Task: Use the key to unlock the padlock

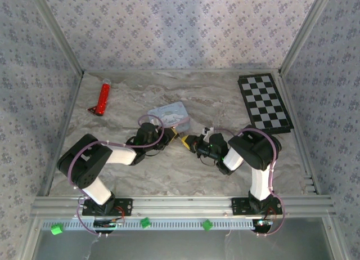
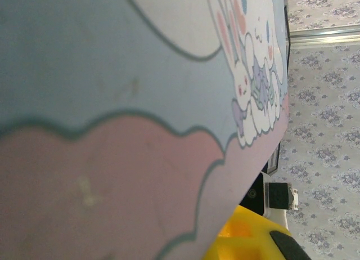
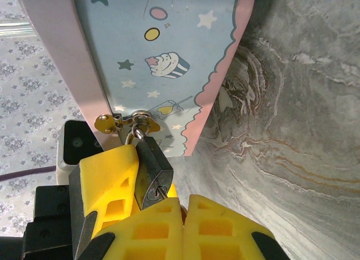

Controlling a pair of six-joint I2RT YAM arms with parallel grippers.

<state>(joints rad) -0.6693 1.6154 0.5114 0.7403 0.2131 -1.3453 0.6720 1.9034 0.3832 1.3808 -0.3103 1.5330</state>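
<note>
From above, the left tool (image 1: 173, 137) and right tool (image 1: 191, 142) meet nose to nose at the near edge of one tin (image 1: 169, 113) on the counter (image 1: 169, 175). One red tube (image 1: 103, 98) and one chessboard (image 1: 264, 102) lie well apart from them. The left wrist view sits hard against the tin's lid. The right wrist view has one padlock (image 3: 153, 173) hanging from the tin's hasp (image 3: 126, 123). The left tool pinches its body, steadying it. The right tool's pads are pressed together at the keyhole end, probably on the key, which is hidden.
</note>
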